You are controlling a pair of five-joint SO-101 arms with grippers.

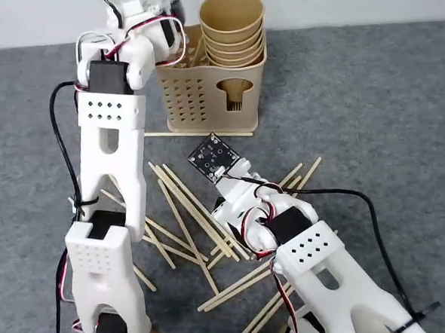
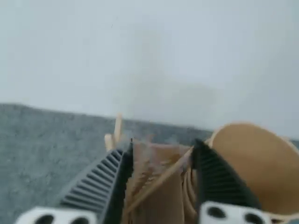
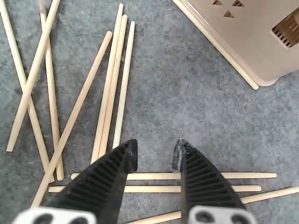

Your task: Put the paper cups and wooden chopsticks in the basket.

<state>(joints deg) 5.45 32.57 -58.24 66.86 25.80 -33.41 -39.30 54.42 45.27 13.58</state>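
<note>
Soft, even light falls from above over the grey mat. The basket and the chopsticks cast only faint, thin shadows. The white left arm looks bright, and the wall is pale and flat.

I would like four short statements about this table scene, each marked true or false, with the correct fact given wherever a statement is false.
1. The stack of brown paper cups stands inside the beige perforated plastic basket. True.
2. The wooden chopsticks are all in the basket. False: many lie scattered on the grey carpet.
3. The right gripper is shut on a chopstick. False: it is open, with nothing between its fingers.
4. The left gripper is over the basket, next to the cups. True.
</note>
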